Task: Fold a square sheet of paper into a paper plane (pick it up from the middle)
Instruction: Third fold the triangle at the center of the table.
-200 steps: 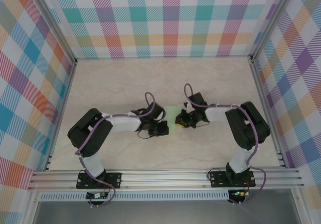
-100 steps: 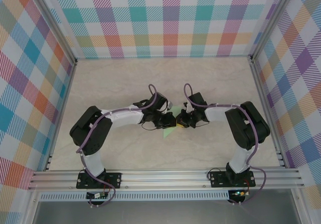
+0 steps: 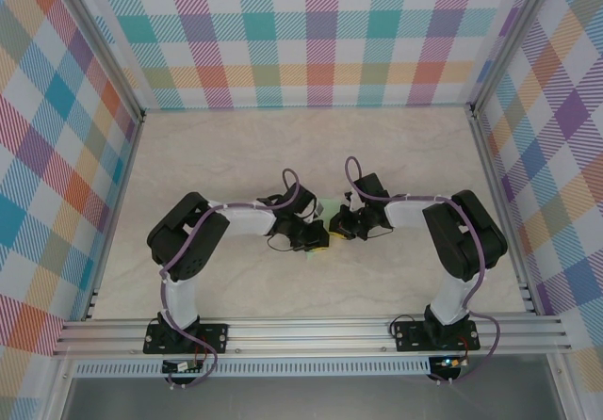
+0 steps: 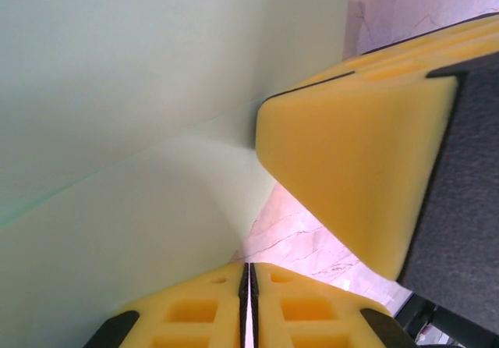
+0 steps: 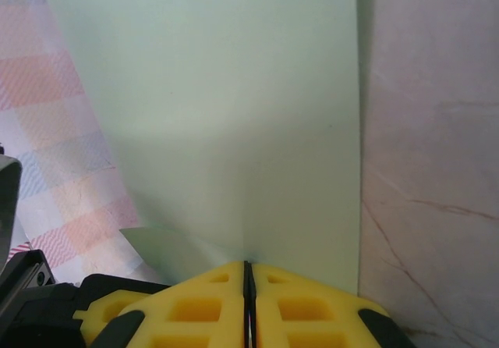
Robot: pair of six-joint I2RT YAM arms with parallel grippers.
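Both claws meet over the middle of the counter (image 5: 429, 168) with the square sheet of paper (image 5: 234, 114) caught between them. The right claw (image 5: 246, 267) is pinched flat, its yellow pads closed to a hairline, and the sheet rises straight out of that seam, spreading ahead of it as a smooth pale-green panel with a small curled corner just to the claw's left. The left claw (image 4: 248, 268) is likewise closed tight; the paper sweeps down from above and to its left, bends along a soft crease, and runs past behind its tips, so it looks to be gripping no edge there. One yellow pad (image 4: 351, 168) of the right claw sits just ahead and to the right of the left claw, touching the paper.

The sheet should handle as very light, limp and easily creased: it sags and curves wherever it is unsupported, and a hard pull between two grips could tear or wrinkle it. Best hold is close to an edge or along an existing fold, pads flat on the paper, the two claws kept near each other so the span between them keeps taut
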